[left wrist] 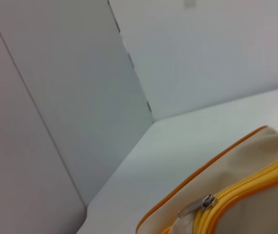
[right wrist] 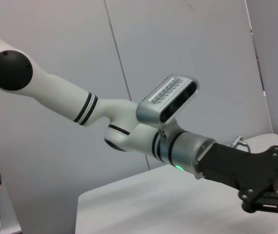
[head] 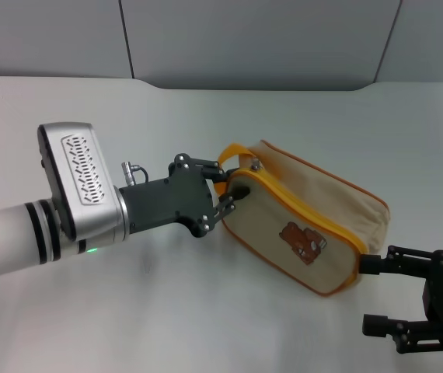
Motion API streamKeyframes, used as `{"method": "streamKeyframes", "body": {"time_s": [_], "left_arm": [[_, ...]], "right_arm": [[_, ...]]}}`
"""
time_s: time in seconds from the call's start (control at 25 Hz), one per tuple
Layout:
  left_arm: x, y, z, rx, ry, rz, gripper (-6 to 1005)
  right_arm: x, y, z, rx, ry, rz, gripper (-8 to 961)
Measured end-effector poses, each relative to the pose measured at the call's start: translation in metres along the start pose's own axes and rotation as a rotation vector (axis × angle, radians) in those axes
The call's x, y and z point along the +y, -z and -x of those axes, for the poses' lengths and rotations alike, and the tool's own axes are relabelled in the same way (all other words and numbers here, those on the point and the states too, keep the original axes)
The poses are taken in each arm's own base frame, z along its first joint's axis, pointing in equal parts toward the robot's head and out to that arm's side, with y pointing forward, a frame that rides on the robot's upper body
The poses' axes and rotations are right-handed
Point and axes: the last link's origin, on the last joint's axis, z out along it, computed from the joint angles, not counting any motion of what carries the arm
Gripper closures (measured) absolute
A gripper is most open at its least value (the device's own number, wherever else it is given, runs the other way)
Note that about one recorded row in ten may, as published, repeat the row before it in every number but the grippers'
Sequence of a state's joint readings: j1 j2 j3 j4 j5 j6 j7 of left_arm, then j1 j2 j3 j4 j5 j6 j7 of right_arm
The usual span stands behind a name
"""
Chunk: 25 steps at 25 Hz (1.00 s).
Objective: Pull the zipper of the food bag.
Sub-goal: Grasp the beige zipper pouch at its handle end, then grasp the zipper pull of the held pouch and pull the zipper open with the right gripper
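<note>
We have the food bag (head: 303, 225) lying near the middle of the table (head: 206, 326), a little toward its right edge, bear panel facing up and the orange strap handle (head: 235, 151) at its left end. Our left gripper (head: 223, 190) is at that end, right against the corner where the zipper (head: 299, 203) bends; we cannot tell whether its fingers have closed on anything. The left wrist view shows the silver pull tab (left wrist: 196, 205) lying free on the track. Our right gripper (head: 396, 291) sits with fingers spread at the bag's right end, toward the table's near right corner, one finger touching the bag. We judge we are at the grasping step: next we must pinch the small tab, brace the bag, and draw along the track.
</note>
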<state>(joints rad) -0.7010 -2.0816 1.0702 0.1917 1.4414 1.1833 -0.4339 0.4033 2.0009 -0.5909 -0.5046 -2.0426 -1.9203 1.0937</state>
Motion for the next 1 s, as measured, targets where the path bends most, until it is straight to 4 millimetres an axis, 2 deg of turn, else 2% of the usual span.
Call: {"method": "streamKeyframes", "body": {"time_s": [0.16,0.56,0.64,0.68,0.8,0.92,1.0], "left_arm": [[0.005,0.004,0.0,0.021,0.018,-0.001,781],[0.017,0.017,-0.003,0.126,0.04,-0.056,855],[0.019,0.022,-0.007,0.165,0.036,-0.064,868],[0.019,0.025,-0.01,0.195,0.029,-0.065,874],[0.017,0.03,-0.015,0.229,0.011,-0.067,892],[0.016,0.031,-0.019,0.246,0.001,-0.059,910],[0.014,0.03,-0.021,0.253,-0.01,-0.054,918]], "right_arm": [[0.0,0.001,0.0,-0.005,-0.002,-0.007,142],[-0.001,0.013,0.0,-0.08,-0.004,-0.109,142],[-0.004,0.022,0.002,-0.173,0.016,-0.226,142],[-0.004,0.022,0.002,-0.173,0.016,-0.226,142],[-0.006,0.028,0.002,-0.291,0.082,-0.366,142],[-0.006,0.023,-0.004,-0.383,0.212,-0.515,142],[-0.006,0.012,-0.008,-0.426,0.33,-0.614,142]]}}
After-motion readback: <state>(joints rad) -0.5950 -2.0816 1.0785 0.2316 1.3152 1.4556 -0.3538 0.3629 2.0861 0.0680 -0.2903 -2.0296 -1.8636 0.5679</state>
